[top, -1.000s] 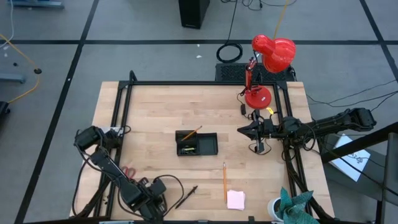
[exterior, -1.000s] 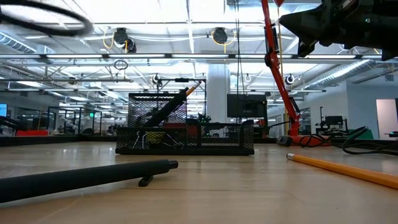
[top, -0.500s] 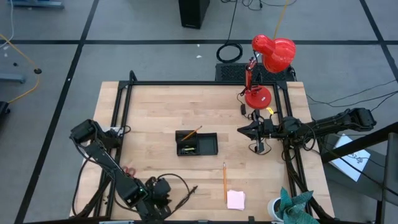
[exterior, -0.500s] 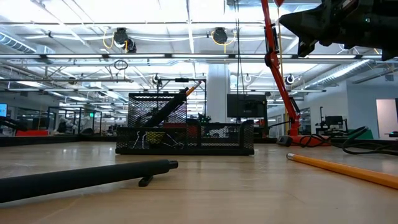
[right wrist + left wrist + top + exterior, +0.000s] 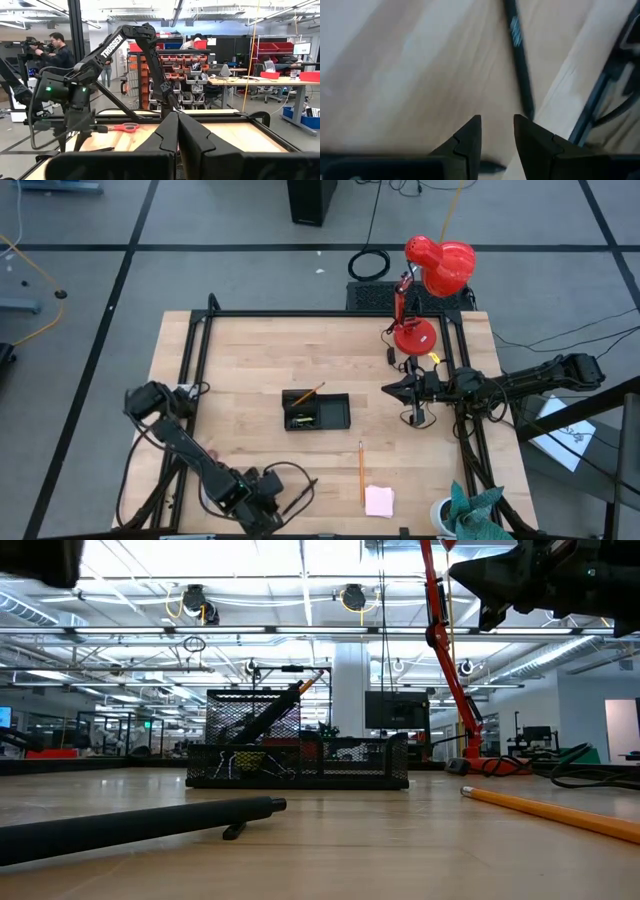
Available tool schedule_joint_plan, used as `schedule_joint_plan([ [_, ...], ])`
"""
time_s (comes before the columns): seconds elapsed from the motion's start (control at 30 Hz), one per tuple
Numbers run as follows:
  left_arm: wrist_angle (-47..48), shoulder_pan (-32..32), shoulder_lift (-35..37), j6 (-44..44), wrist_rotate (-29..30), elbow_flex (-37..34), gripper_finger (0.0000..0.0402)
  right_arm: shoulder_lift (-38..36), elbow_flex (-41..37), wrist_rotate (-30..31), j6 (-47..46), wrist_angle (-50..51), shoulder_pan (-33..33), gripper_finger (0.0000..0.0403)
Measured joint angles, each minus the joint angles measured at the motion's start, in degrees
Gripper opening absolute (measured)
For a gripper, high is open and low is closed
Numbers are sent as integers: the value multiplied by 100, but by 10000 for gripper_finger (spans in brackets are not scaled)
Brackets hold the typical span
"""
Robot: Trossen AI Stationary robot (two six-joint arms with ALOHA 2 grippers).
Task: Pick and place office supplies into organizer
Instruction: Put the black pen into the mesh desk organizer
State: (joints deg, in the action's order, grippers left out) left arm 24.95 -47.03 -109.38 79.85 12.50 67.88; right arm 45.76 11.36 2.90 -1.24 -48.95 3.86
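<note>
- Left of the organizer (image 5: 316, 411) and nearer the counter's (image 5: 250, 360) front edge, I have the left gripper (image 5: 268, 510) low over the wood; my wrist view shows its jaws parted with nothing between them, and a thin black pen (image 5: 518, 60) lies just beyond the fingertips (image 5: 471, 131).
- From above, that black pen (image 5: 300, 497) lies at a slant just beside the left gripper, toward the organizer's side.
- Red-handled scissors (image 5: 207, 455) lie flat on the counter, left of the organizer, near the left arm.
- At mid-counter the organizer stands with a pencil-like stick (image 5: 309, 392) leaning out of its taller compartment and a small yellow-green piece (image 5: 304, 421) inside.
- Toward the front from the organizer's right end, an orange pencil (image 5: 361, 472) lies alone, and a pale pink note pad (image 5: 379, 500) sits just beyond its near tip.
- Right of the organizer, the right gripper (image 5: 390, 389) hangs above the counter; I see its jaws clenched together, grasping nothing (image 5: 176, 131).
- Behind the right gripper stands a red desk lamp (image 5: 425, 290).
</note>
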Motion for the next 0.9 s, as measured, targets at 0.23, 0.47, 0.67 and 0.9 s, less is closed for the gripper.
schedule_joint_plan([
  [0.23, 231, -282, -147, 683, -571, 14, 117, 1, -1, 0, -54, 5, 0, 4],
  [0.47, 979, -513, -130, 1199, -973, 37, 117, 0, -1, 0, -65, 4, 0, 4],
  [0.67, 1176, -535, -130, 1205, -1159, 33, 117, 0, -1, 0, -61, 0, 0, 4],
  [0.9, 1281, -535, -141, 1199, -1323, 22, 117, 0, -1, 0, -65, -2, 0, 4],
])
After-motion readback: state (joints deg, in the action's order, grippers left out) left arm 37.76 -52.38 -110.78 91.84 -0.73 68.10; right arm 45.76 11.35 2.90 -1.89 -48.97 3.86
